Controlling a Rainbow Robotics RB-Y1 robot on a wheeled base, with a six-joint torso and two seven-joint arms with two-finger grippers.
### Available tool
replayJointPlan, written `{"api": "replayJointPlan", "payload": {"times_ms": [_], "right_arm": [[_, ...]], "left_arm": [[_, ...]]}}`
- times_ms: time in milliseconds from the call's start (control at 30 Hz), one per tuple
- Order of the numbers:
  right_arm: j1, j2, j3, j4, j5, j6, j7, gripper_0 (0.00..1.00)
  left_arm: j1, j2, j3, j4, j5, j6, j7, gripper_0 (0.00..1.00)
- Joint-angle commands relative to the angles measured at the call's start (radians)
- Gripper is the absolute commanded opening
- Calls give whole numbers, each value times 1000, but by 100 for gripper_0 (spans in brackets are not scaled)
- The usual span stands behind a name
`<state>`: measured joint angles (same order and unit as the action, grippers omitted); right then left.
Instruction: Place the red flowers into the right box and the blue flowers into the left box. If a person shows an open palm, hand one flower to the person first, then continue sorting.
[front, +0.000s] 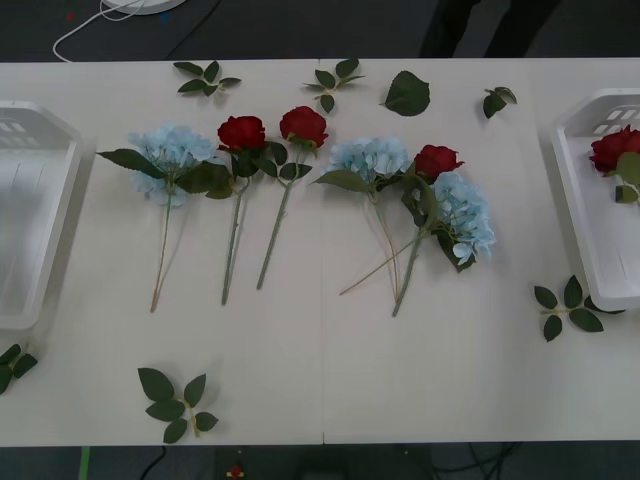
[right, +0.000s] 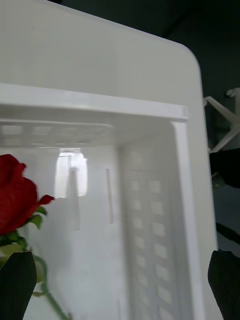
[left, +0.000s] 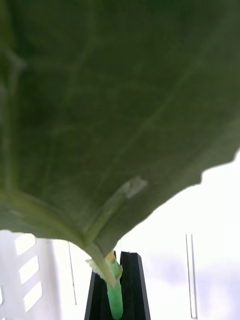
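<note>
Left box (front: 30, 215): at the table's (front: 320, 380) left edge, white, no flower seen inside in the front view.
Left gripper (left: 116, 280): black fingers (left: 131, 285) clamped together on a green stem (left: 115, 295); a big green leaf (left: 110, 115) sits right before the camera, a slotted white wall behind.
Blue flowers (front: 172, 150): three on the table, right of the left box; one leftmost, two further right.
Red flowers (front: 242, 132): two between the blue clusters, a third (front: 436, 160) touching the right pair.
Right box (front: 590, 215): at the table's right edge, holds one red rose (front: 612, 148).
Right gripper (right: 120, 285): over the right box, black fingers (right: 225, 280) apart, nothing between; rose bloom (right: 15, 200) just beside one finger.
</note>
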<state>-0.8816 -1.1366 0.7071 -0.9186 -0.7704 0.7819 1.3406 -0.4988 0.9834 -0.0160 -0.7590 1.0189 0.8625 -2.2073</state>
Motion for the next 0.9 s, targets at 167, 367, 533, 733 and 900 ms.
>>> {"api": "replayJointPlan", "payload": {"times_ms": [167,367,533,733,900], "right_arm": [[55,-126,-26,-293,-162,20,-35,100],[141,-137,-70,-451,-313,20,-121,100],[187,-138,-69,-572,-394,22,-282,100],[231,-132,-69,-704,-428,39,-472,100],[248,-117,-69,-796,-359,114,-633,100]], "left_arm": [[9,0,11,-23,47,-13,47,96],[11,0,11,-34,95,-11,50,100],[9,-2,11,-59,179,4,61,100],[5,0,16,-123,325,12,61,100],[-9,0,128,-232,213,112,52,100]]}}
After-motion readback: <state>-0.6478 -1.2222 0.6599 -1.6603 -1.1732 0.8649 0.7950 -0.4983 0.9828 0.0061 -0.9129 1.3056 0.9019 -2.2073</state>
